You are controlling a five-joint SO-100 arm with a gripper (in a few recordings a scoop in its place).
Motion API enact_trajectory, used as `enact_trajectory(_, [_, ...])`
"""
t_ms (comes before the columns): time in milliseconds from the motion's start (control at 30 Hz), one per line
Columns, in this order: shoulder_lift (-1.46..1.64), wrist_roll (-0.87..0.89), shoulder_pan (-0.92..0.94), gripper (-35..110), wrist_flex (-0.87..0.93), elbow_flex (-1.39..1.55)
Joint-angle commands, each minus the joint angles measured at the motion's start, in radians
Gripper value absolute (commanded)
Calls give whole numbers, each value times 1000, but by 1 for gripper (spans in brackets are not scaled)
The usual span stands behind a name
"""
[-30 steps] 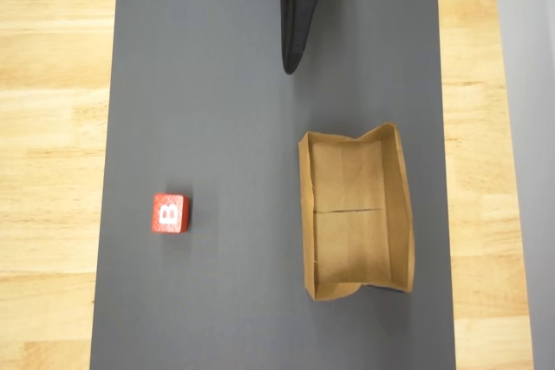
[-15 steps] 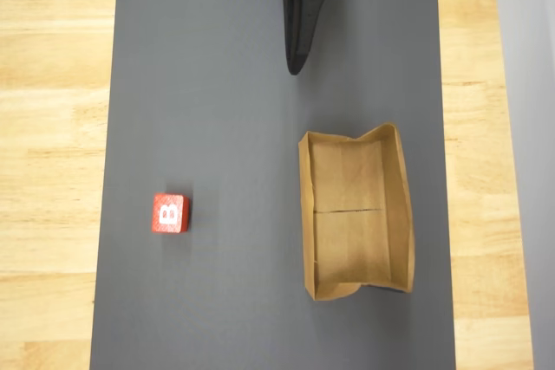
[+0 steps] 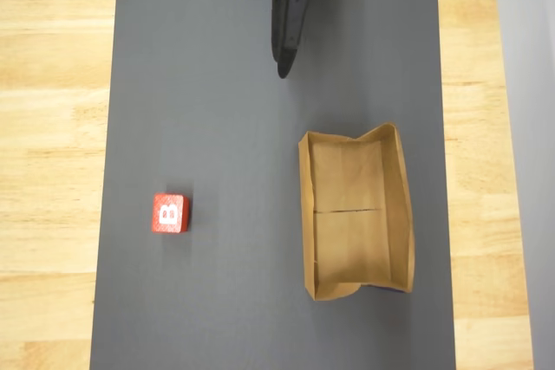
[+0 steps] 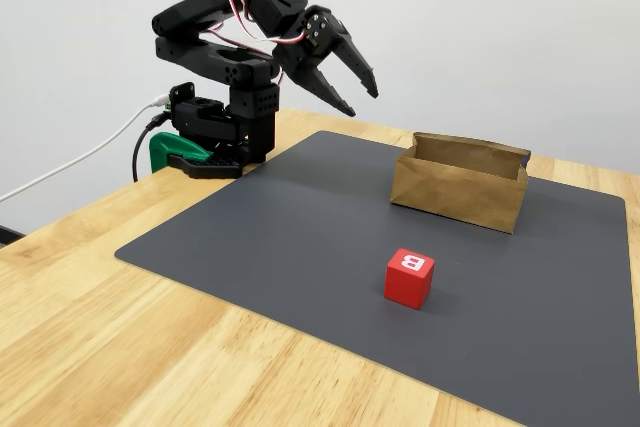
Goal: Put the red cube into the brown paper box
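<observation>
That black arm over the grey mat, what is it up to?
The arm's gripper hangs open in the air near its base, holding nothing. A red cube with a white B sits alone on the grey mat. A brown paper box stands apart from the cube, with nothing in it. Nothing has been picked up yet.

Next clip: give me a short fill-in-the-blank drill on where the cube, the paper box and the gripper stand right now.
1. The white letter on top of the red cube is ____.
2. The red cube rests on the grey ____, outside the brown paper box.
3. In the fixed view the gripper hangs in the air with its jaws ____.
4. The brown paper box holds ____.

Missing words: B; mat; open; nothing
</observation>
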Motion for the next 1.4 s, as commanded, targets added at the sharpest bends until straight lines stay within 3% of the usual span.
enact_trajectory(0, [-219,5,80,15,-86,-127])
enact_trajectory(500, [-894,-103,324,26,-192,-601])
enact_trajectory(733, [-1149,-61,321,22,-25,-831])
enact_trajectory(1367, [-1608,-167,287,29,46,-1192])
